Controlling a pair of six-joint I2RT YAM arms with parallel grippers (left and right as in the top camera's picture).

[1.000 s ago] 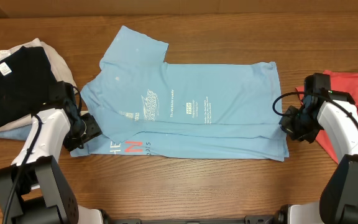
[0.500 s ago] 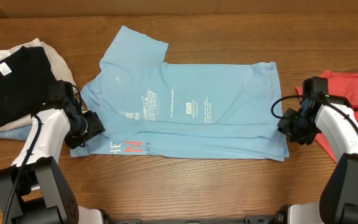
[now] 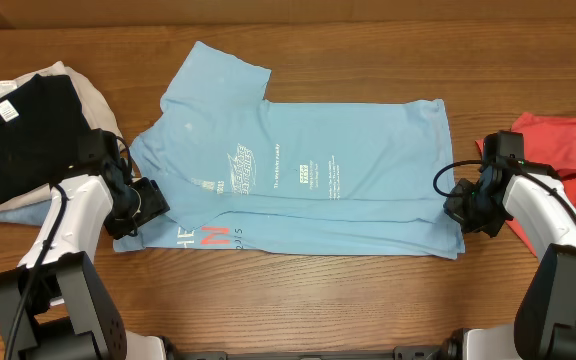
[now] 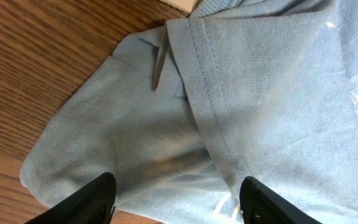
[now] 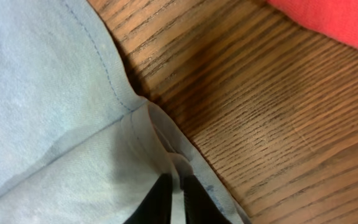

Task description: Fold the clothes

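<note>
Grasp step: right gripper (image 5: 174,193) pinches the 4 o'clock hem of the light blue cotton T-shirt (image 3: 308,180); left gripper (image 4: 178,193), jaws wide and empty, stays open at 8 o'clock

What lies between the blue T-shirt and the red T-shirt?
Bare wood table, seen in the right wrist view; overhead, the right claw sits in that gap at the hem of the blue T-shirt.

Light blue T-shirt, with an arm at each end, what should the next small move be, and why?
Probably close the right gripper fully on the light blue T-shirt. The left gripper's fingers stand wide apart over the shirt's left corner, while the right gripper looks pinched on the right hem. With that hem held, the fold could start.
</note>
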